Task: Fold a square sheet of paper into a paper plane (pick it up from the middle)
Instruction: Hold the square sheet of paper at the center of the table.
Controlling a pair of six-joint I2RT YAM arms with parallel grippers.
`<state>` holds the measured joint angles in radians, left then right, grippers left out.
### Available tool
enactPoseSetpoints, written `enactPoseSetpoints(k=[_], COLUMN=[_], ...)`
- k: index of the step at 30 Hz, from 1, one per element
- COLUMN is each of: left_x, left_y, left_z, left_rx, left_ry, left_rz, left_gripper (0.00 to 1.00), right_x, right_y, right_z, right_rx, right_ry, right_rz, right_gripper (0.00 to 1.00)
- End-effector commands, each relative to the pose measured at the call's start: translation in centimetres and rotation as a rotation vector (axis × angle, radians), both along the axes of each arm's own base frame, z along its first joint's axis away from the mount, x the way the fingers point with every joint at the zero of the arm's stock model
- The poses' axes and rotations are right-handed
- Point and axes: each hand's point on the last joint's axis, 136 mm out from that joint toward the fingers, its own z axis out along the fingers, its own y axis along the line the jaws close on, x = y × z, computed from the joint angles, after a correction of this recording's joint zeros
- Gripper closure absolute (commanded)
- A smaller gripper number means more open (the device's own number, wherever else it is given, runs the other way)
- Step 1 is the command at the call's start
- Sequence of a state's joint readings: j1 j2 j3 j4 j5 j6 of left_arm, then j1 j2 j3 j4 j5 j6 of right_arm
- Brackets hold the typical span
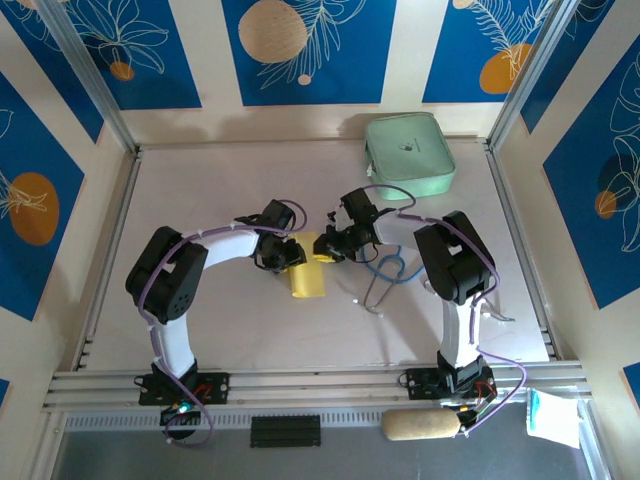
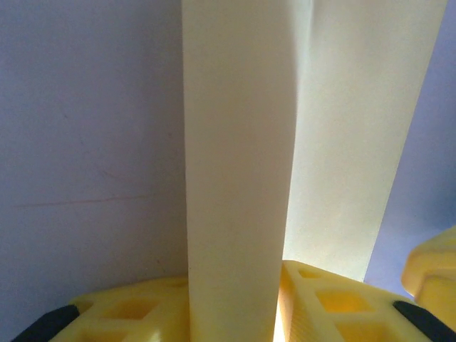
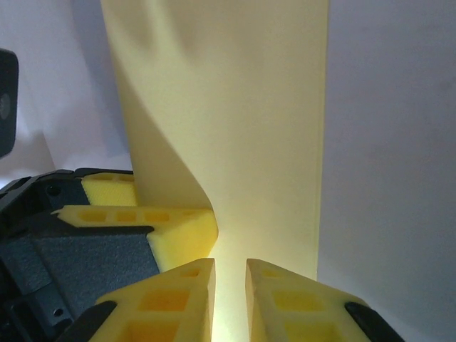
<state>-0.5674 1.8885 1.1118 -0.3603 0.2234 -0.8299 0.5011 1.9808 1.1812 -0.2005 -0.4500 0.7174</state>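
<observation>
I see both arms bent inward, meeting at the middle of the pale worktop [image 1: 200, 180]. The yellow sheet of paper [image 1: 308, 275] lies there, partly folded into a long strip, between the two hands.

The left hand [image 1: 292, 257] is closed on the sheet: in its wrist view a folded band runs down between its yellow fingers [image 2: 128, 310], touching both.

The right hand [image 1: 328, 248] faces it from the other side. Its fingers [image 3: 171, 292] stand almost together, with a thin gap over the paper, and I cannot tell whether they pinch it. The left hand's finger crowds in just beside them.

A blue stethoscope [image 1: 390, 268] loops just beside the right arm. A mint-green case [image 1: 408, 155] sits well apart at the far edge.
</observation>
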Motion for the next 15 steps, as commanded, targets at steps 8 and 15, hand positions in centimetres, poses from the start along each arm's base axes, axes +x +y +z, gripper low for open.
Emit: enactPoseSetpoints(k=[8,15], left_x=[-5.0,-5.0], left_y=[4.8,4.7], left_z=[-7.2,-7.0], left_rx=[0.234,0.231], left_ry=[0.201,0.198], left_rz=[0.012,0.009], left_gripper=[0.62,0.63], right_x=[-0.9,-1.9], right_y=[0.5,-1.5], right_z=[-2.0,-5.0], right_rx=[-0.032,-0.137], right_ry=[0.048,0.094], right_rz=[0.056,0.06], right_gripper=[0.87,0.88])
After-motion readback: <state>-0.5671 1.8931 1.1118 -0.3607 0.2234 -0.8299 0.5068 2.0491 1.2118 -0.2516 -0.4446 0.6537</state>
